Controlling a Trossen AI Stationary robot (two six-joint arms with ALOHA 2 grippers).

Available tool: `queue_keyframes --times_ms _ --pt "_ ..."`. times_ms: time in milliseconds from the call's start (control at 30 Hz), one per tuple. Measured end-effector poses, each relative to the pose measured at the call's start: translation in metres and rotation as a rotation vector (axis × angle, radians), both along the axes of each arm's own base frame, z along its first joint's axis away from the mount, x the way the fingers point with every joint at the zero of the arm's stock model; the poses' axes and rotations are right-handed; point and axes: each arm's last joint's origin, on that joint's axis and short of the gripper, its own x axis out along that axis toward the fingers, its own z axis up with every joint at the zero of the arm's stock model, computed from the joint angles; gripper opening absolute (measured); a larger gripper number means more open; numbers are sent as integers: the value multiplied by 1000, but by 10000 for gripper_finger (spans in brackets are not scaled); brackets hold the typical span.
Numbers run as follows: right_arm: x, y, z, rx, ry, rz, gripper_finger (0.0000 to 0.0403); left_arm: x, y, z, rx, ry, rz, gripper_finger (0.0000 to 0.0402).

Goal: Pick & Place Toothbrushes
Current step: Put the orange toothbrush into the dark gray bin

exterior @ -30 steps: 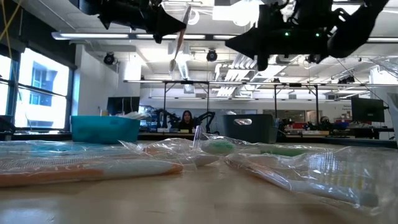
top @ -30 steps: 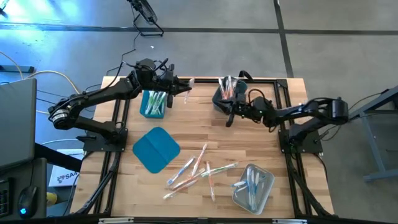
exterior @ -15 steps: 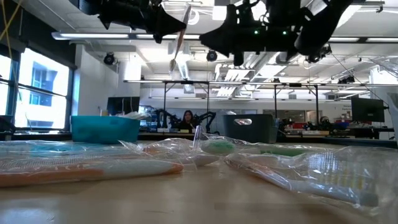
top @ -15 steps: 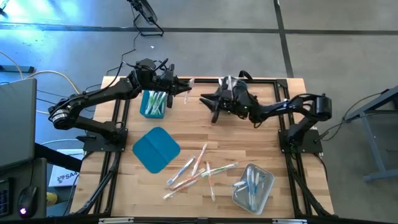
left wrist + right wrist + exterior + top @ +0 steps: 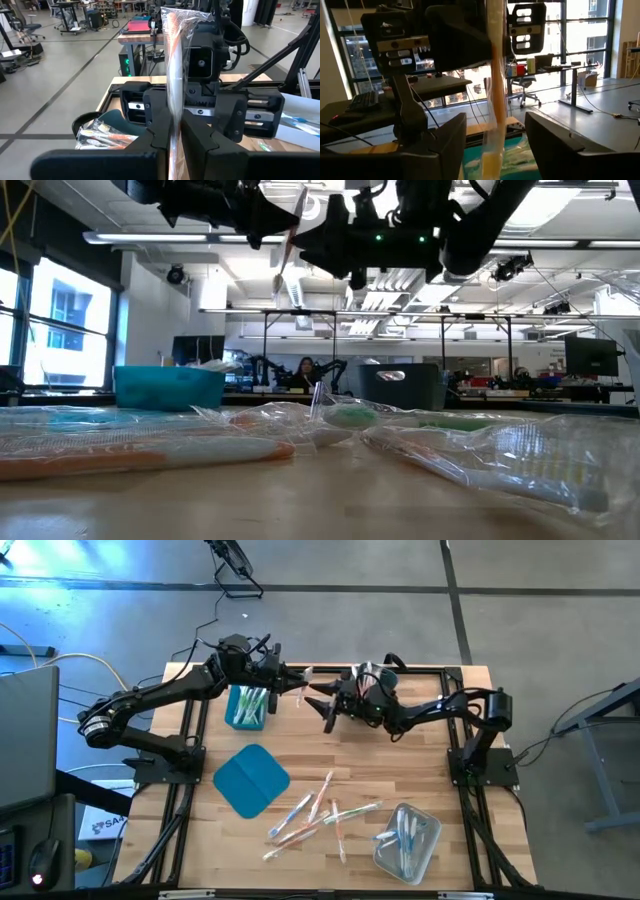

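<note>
Orange-pink wrapped toothbrush (image 5: 175,60) is clamped in the left claw (image 5: 172,131), held in the air over the table's (image 5: 400,765) far edge, beside the teal bin (image 5: 246,706). Right claw (image 5: 495,145) faces it, fingers spread either side of the brush, not touching. More toothbrushes (image 5: 318,815) lie loose mid-table.

The right gripper (image 5: 318,706) moves away from the dark bin (image 5: 362,700) at the back of the table and reaches across toward the left gripper (image 5: 296,687). Its fingers, shut a second ago, spread wide on either side of the wrapped toothbrush (image 5: 495,115) held there.
</note>
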Motion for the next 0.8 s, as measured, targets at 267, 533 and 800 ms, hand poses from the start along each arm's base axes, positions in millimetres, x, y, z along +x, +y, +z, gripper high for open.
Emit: queue_keyframes --times_ms 267,533,800 --pt "6 -3 12 -17 -25 21 198 0 0 0 0 0 0 24" --pt "7 -6 15 -17 -18 19 198 1 -2 0 -2 0 -7 24" --pt "7 -6 15 -18 -21 21 161 14 -10 -2 12 -26 -49 24"
